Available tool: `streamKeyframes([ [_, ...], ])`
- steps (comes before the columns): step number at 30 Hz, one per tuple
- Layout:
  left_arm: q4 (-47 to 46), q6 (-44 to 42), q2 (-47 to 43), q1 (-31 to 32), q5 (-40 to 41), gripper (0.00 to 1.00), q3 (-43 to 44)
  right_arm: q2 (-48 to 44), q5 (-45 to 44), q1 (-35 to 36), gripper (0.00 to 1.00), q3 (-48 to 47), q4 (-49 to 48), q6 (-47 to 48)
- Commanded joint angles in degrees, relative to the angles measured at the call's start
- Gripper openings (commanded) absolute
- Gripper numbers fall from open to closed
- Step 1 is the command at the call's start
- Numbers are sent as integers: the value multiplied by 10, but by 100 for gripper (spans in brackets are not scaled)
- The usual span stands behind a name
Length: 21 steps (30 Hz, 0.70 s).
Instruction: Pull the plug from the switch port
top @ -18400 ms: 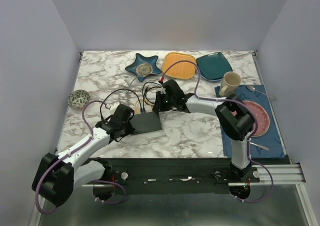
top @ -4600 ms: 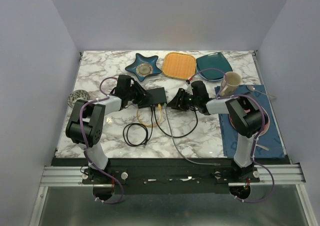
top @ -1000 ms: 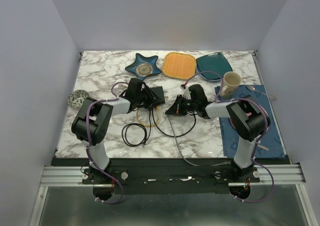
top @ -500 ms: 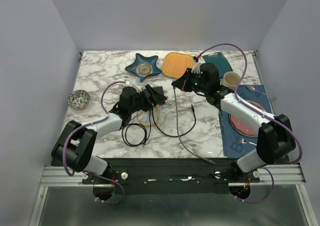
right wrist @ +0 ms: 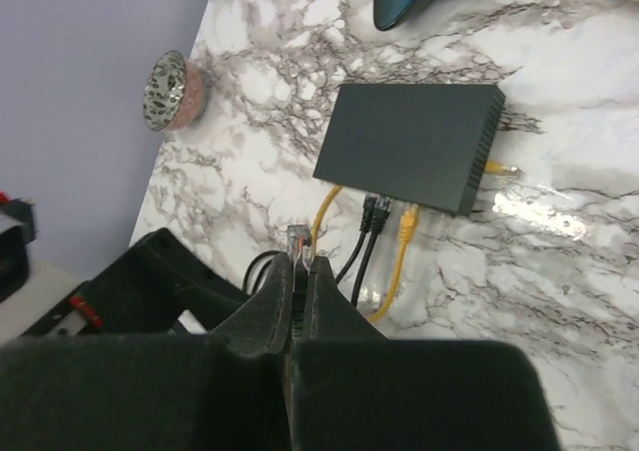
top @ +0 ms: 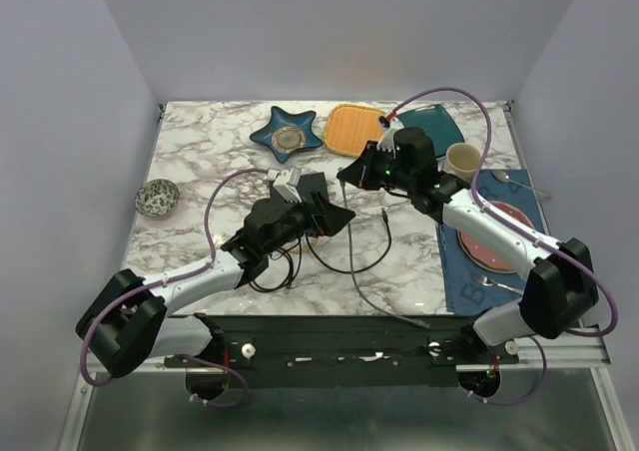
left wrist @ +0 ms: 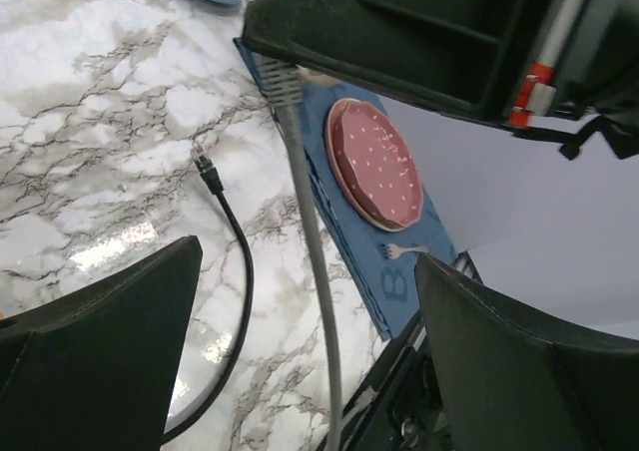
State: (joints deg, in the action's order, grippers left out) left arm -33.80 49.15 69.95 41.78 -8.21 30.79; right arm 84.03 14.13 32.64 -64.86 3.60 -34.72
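- The right claw [right wrist: 299,258] is pressed together on the clear plug [right wrist: 297,239] and holds it up in the air, well apart from the switch [right wrist: 409,142]. A few seconds ago this claw was low at the socket edge.
- The grey cable [top: 354,256] hangs from that plug and trails down over the table [top: 200,142] toward the near edge. It is no longer joined to the box.
- The left claw [top: 337,218] steadied the switch a few seconds ago. It has now risen and hovers over the cords. Its fingers [left wrist: 100,341] stand wide apart with the hanging grey cable between them.
- The switch lies flat on the table, near the middle, in front of the star-shaped dish [top: 287,132]. Nothing is touching it.
- One yellow cord [right wrist: 404,233] and two black cords [right wrist: 371,212] are still plugged into its near edge, and a further yellow plug shows at its right end.
- Judged from this, the pull itself is done: one plug is free of its socket. What seems to come next is for the left claw to close on the hanging grey cable.
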Motion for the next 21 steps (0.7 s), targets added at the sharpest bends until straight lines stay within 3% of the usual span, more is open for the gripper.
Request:
streamKeyframes([
  [1, -14, -17, 34, 13, 5, 97, 4, -38, -16, 10, 1, -4, 21, -9],
  [6, 2, -10, 57, 16, 5, 88, 6, -62, -13, 14, 1, 6, 23, -16],
  [9, 0, 2, 62, 16, -15, 75, 12, -74, -10, 15, 1, 7, 24, -16],
  [14, -1, 2, 41, 16, -41, 37, 21, -96, -21, 15, 2, 16, 26, -6],
  [16, 4, -10, 27, 16, -46, 22, 23, -113, -33, 15, 25, 21, 26, -1],
  [18, 24, -26, 3, 16, -45, 15, 30, -125, -38, 15, 47, 25, 26, 4],
  [21, 65, -44, -31, 16, -38, 7, 46, -149, -48, 16, 62, 25, 33, 7],
])
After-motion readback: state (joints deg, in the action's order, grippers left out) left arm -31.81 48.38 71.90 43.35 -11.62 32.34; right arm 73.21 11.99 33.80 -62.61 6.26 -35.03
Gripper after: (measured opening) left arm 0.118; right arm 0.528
